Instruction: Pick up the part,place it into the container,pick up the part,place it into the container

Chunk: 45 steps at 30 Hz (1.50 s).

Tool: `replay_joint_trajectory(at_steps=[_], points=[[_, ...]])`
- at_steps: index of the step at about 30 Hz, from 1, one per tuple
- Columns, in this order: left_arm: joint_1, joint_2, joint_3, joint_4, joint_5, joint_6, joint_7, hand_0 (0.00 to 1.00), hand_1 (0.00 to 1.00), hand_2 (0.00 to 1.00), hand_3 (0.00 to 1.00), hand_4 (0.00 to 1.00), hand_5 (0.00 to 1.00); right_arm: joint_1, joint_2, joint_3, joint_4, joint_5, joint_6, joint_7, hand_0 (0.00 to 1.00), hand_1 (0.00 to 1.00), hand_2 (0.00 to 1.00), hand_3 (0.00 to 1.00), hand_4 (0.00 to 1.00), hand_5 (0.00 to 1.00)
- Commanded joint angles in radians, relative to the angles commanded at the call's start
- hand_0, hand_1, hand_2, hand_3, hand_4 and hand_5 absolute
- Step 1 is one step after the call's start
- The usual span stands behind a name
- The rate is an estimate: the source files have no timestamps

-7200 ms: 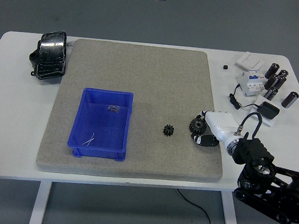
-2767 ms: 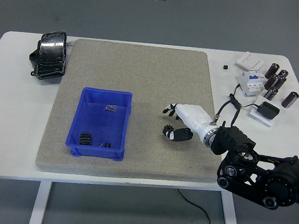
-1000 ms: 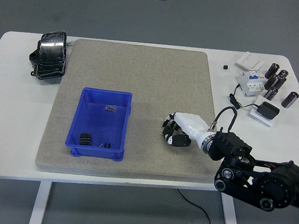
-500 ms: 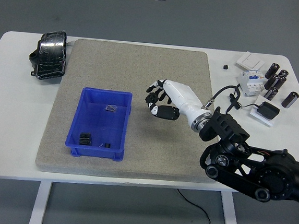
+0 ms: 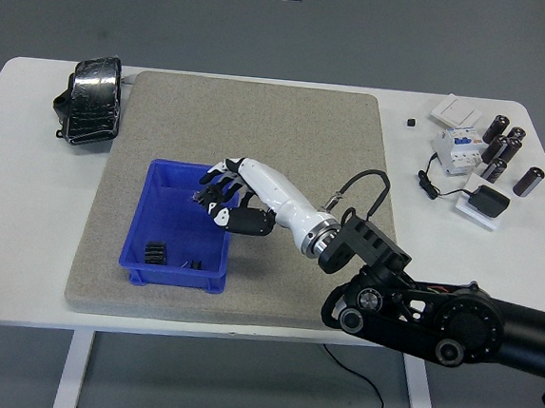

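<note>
My right hand (image 5: pixel 223 200), white with black fingers, hangs over the right side of the blue container (image 5: pixel 138 216) on the grey mat (image 5: pixel 289 129). Its fingers are curled around a small black gear part, which is mostly hidden between them. Another black gear part (image 5: pixel 157 251) lies in the container's near left corner, with a small dark piece (image 5: pixel 194 262) beside it. No part lies loose on the mat. The left arm is out of view.
A black wrapped object (image 5: pixel 93 99) sits at the table's far left. At the far right are several black cylinders (image 5: pixel 506 148), a white breaker (image 5: pixel 457 149), a switch plate (image 5: pixel 455 109) and a black adapter (image 5: pixel 488 201) with its cable.
My right hand closed on the gear on the mat, lifted it and carried it left; it now hangs over the blue container. Earlier, the first gear went into the container.
</note>
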<state>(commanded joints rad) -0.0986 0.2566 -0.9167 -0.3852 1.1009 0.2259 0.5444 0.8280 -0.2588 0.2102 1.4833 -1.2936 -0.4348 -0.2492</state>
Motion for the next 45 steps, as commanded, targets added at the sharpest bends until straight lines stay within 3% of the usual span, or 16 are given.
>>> replay_joint_trajectory(at_steps=[2,7,8,13,14,23,28,35,37,38,45], points=[[-0.001,0.000,0.000,0.001,0.000,-0.001,-0.001,0.659,0.640,0.584,0.546,0.623,0.658,0.003,0.003,-0.004,-0.002,-0.007,0.022,-0.008,0.536,0.632,0.627,0.682,0.519,0.320],[-0.003,0.000,-0.002,0.001,0.002,-0.002,0.000,0.659,0.640,0.584,0.546,0.623,0.658,0.007,0.009,-0.010,-0.006,-0.009,0.052,-0.015,0.536,0.632,0.627,0.682,0.519,0.320],[-0.003,0.000,-0.002,0.001,0.003,-0.001,0.000,0.659,0.640,0.584,0.546,0.623,0.658,0.007,0.009,-0.010,-0.007,-0.008,0.057,-0.016,0.575,0.665,0.678,0.710,0.591,0.371],[-0.001,0.000,0.000,-0.001,0.001,0.000,0.003,0.659,0.640,0.584,0.546,0.623,0.658,0.009,0.012,-0.010,-0.013,-0.002,0.079,-0.012,0.575,0.665,0.678,0.710,0.591,0.371],[-0.001,0.000,0.001,-0.001,0.001,0.001,0.003,0.659,0.640,0.584,0.546,0.624,0.654,0.009,0.012,-0.010,-0.015,0.000,0.082,-0.010,0.657,0.752,0.775,0.780,0.645,0.371],[-0.001,0.000,0.000,-0.002,0.004,0.002,0.007,0.659,0.640,0.584,0.545,0.625,0.649,0.010,0.013,-0.006,-0.018,0.006,0.086,0.001,0.678,0.779,0.799,0.820,0.690,0.382],[0.000,-0.002,0.002,-0.002,0.001,0.003,0.006,0.659,0.640,0.584,0.546,0.626,0.648,-0.007,0.004,0.038,-0.015,-0.005,0.062,0.006,0.679,0.779,0.789,0.813,0.703,0.394],[0.007,-0.006,0.013,-0.002,-0.014,0.008,0.003,0.660,0.640,0.584,0.545,0.626,0.646,-0.077,-0.050,0.186,-0.010,0.015,0.015,0.042,0.664,0.758,0.765,0.782,0.702,0.396],[0.010,-0.006,0.019,-0.003,-0.021,0.011,0.002,0.660,0.640,0.584,0.545,0.626,0.646,-0.107,-0.066,0.232,-0.020,0.054,-0.012,0.077,0.664,0.758,0.765,0.782,0.702,0.396],[0.012,-0.006,0.021,-0.003,-0.024,0.013,0.002,0.660,0.640,0.583,0.546,0.627,0.645,-0.122,-0.070,0.257,-0.032,0.079,-0.026,0.099,0.659,0.733,0.735,0.720,0.698,0.395],[0.018,-0.002,0.029,-0.008,-0.035,0.020,0.001,0.659,0.640,0.582,0.546,0.628,0.644,-0.220,-0.078,0.418,-0.103,0.294,-0.093,0.264,0.664,0.733,0.730,0.709,0.695,0.392]])
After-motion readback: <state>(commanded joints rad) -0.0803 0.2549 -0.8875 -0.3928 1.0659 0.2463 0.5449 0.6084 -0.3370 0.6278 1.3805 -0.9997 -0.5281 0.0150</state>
